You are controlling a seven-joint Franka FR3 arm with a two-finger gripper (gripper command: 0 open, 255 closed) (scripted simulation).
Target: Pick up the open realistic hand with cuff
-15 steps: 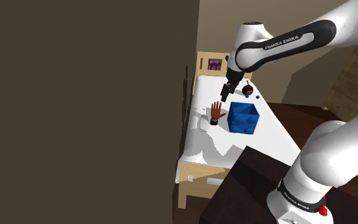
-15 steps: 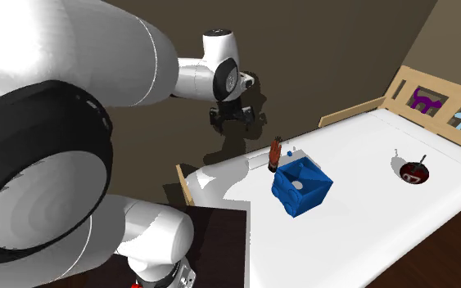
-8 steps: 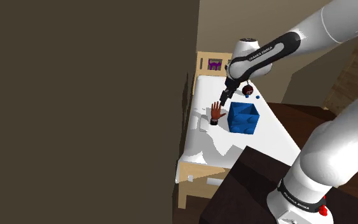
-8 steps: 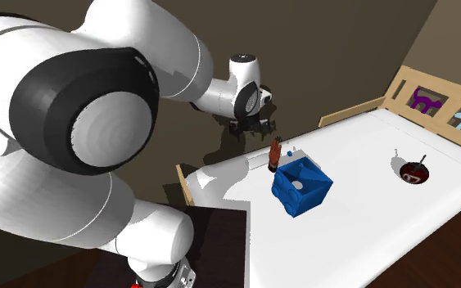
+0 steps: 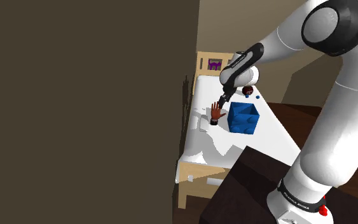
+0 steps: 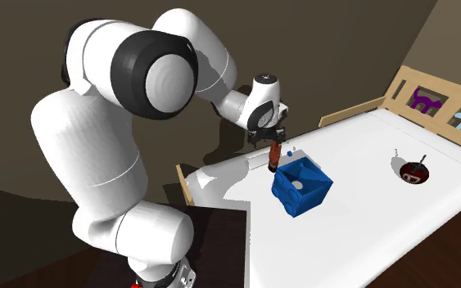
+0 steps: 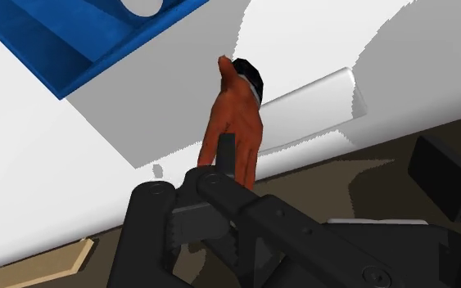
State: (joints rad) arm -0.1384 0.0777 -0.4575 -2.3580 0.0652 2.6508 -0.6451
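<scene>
A reddish-brown open hand [image 5: 216,112] with a black cuff stands upright, fingers up, on the white bed [image 5: 269,137], close to the bed's edge and beside a blue box [image 5: 244,118]. My black gripper [image 5: 221,103] hangs right over the hand's fingertips. In the second exterior view the gripper [image 6: 274,143] sits at the top of the hand [image 6: 275,155]. In the wrist view the gripper [image 7: 331,155] is open, its fingers far apart. The hand [image 7: 238,123] lies against one finger [image 7: 226,155], not clasped, with its cuff [image 7: 250,75] farthest from the gripper.
The blue open box [image 6: 302,186] stands right next to the hand. A dark red round thing [image 6: 414,172] lies farther along the bed, toward a wooden headboard [image 6: 433,102] with animal cut-outs. A brown wall [image 5: 75,108] takes up the shoulder view's left. My dark stand [image 5: 247,191] is near.
The arm has swung over and come down. The gripper, which hung above and to one side of the hand, is now at the hand's fingertips. Hand and box have not moved.
</scene>
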